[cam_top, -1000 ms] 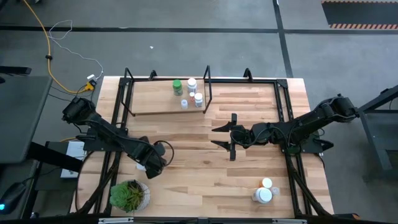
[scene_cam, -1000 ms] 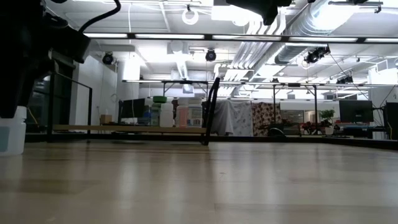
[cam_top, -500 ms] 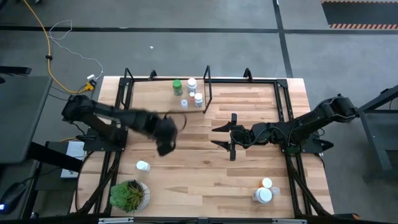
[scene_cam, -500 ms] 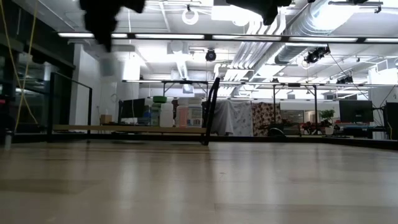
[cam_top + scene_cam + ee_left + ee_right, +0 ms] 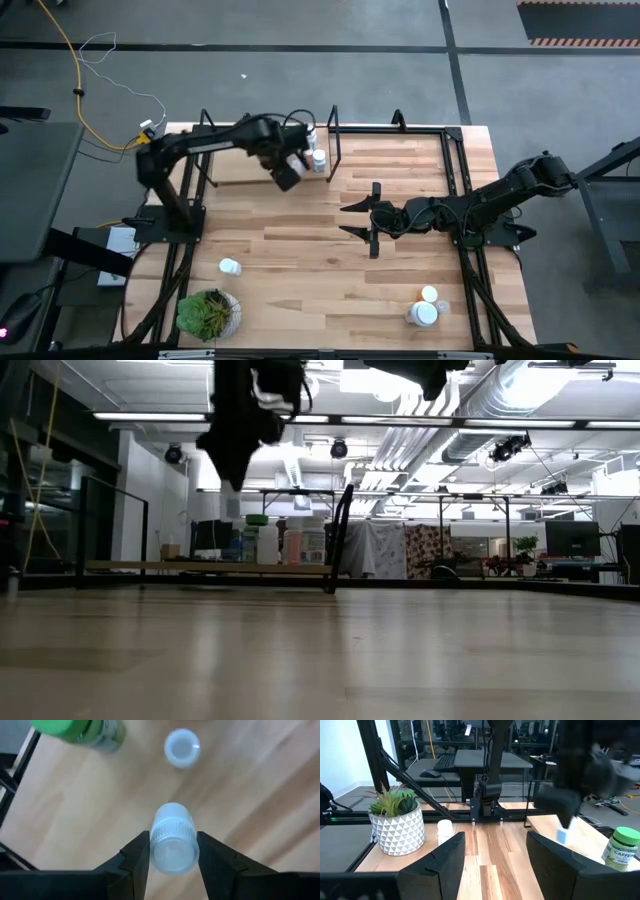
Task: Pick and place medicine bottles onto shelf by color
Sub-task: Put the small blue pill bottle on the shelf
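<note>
My left gripper [image 5: 286, 174] hangs over the shelf [image 5: 238, 166] at the table's far left, pointing steeply down, shut on a small white medicine bottle [image 5: 172, 840]. On the shelf plank under it stand a green bottle [image 5: 80, 730] and a white bottle [image 5: 182, 747]; two more white ones [image 5: 318, 158] show beside the arm. Another white bottle [image 5: 230, 266] rests on the table at the near left, and two bottles [image 5: 424, 308] at the near right. My right gripper [image 5: 358, 216] waits open at mid-table, held level. My left gripper pinches the white bottle by its ribbed cap [image 5: 172, 831] between the two fingers, one on each side. The fingers come from above, pointing down. The bottle hangs below them with its cap up, lifted clear above the shelf plank [image 5: 75, 820].
A potted plant [image 5: 208, 313] stands at the near left corner. Black metal rods and posts [image 5: 333, 140] frame the shelf, and a larger rod frame [image 5: 452, 160] runs along the table's sides. Bare wood lies between the two grippers.
My left gripper has risen from the near left of the table by the plant and swung toward the far edge and the right, ending above the shelf with the white bottle carried clear. One white bottle stays on the table where the gripper was.
</note>
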`<state>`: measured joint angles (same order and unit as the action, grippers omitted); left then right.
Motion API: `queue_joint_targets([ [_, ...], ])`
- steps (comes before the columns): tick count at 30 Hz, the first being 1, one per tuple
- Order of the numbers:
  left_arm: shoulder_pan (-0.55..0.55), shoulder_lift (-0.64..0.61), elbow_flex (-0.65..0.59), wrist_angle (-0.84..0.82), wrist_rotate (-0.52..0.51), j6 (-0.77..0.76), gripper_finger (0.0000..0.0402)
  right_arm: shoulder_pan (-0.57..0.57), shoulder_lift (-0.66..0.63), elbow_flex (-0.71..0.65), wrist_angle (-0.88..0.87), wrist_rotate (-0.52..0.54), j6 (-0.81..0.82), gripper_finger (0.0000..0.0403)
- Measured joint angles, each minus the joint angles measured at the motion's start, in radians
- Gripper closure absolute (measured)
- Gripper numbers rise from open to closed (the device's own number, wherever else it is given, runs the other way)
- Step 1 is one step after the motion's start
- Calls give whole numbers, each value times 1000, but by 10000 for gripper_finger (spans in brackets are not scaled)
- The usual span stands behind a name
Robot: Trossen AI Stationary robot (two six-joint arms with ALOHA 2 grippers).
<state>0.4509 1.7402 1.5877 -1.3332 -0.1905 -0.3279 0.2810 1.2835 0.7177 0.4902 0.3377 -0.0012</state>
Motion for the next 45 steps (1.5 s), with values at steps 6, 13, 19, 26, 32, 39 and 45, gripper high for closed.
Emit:
queue_joint_targets([
  [6, 66, 100, 12, 95, 0, 83, 270, 0, 0, 0, 0, 0, 1, 198],
  [13, 125, 120, 12, 148, -18, 99, 266, 0, 0, 0, -1, 0, 1, 198],
  [19, 165, 120, 11, 169, -29, 92, 262, 0, 0, 0, -1, 0, 1, 198],
  [26, 191, 120, 11, 176, 13, 70, 263, 0, 0, 0, -1, 0, 1, 198],
  [32, 191, 120, 11, 208, 25, 68, 263, 0, 0, 0, -1, 0, 1, 198],
  [39, 192, 120, 11, 212, 24, 56, 263, 0, 0, 0, -1, 0, 1, 198],
  [45, 198, 120, 11, 211, 29, 51, 263, 0, 0, 0, -1, 0, 1, 198],
])
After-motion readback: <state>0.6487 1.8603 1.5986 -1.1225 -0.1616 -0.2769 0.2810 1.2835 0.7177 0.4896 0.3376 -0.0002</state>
